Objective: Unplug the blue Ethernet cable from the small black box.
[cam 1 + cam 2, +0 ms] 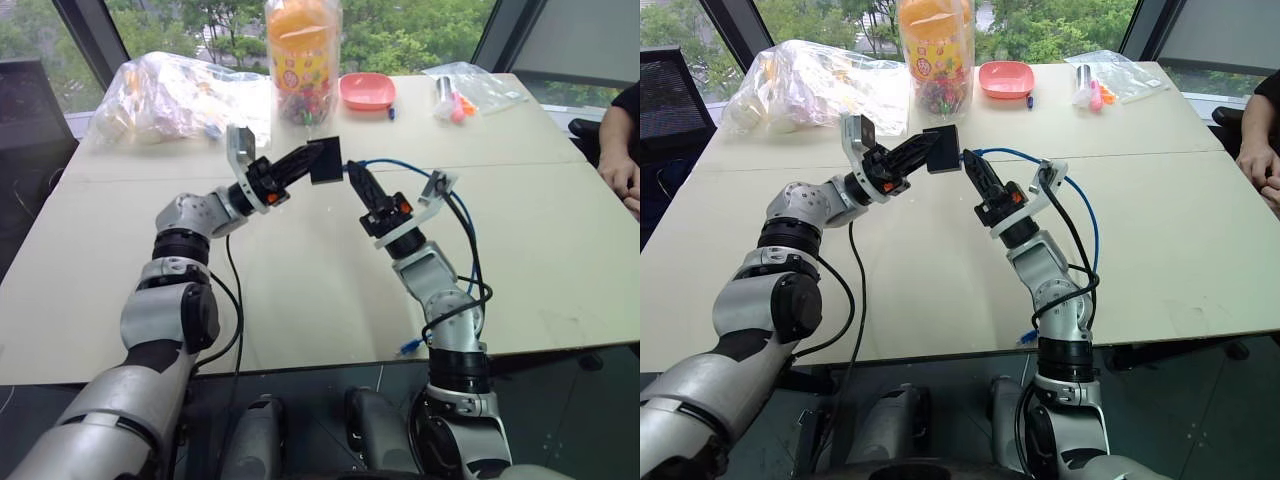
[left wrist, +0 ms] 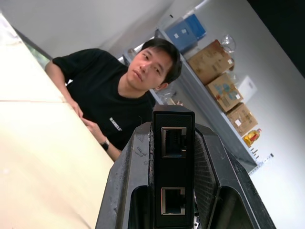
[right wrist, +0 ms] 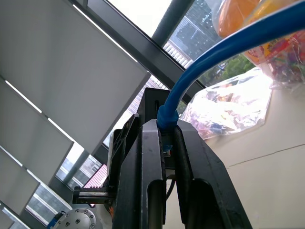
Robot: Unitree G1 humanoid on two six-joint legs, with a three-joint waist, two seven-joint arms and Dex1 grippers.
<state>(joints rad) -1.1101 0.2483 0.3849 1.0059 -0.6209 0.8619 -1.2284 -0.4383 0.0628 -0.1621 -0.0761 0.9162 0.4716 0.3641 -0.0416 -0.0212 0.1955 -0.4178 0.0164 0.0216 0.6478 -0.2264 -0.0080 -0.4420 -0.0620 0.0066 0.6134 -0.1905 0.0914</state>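
Observation:
My left gripper (image 1: pixel 316 158) is shut on the small black box (image 1: pixel 326 162) and holds it above the table. In the left wrist view the box (image 2: pixel 173 162) sits between both fingers, and its two ports facing that camera are empty. My right gripper (image 1: pixel 356 178) is shut on the end of the blue Ethernet cable (image 1: pixel 455 205), right beside the box. The cable (image 3: pixel 228 45) runs out from between the fingers (image 3: pixel 152 176), with the box (image 3: pixel 151 102) just behind. I cannot tell whether the plug is seated. The cable arcs right and down to its free plug (image 1: pixel 408 347).
On the far side of the table (image 1: pixel 300 290) stand a tall jar of coloured pieces (image 1: pixel 303 60), a crumpled plastic bag (image 1: pixel 180 95), a pink dish (image 1: pixel 367 90) and a small bag of markers (image 1: pixel 465 90). A person's hand (image 1: pixel 622 180) rests at the right edge.

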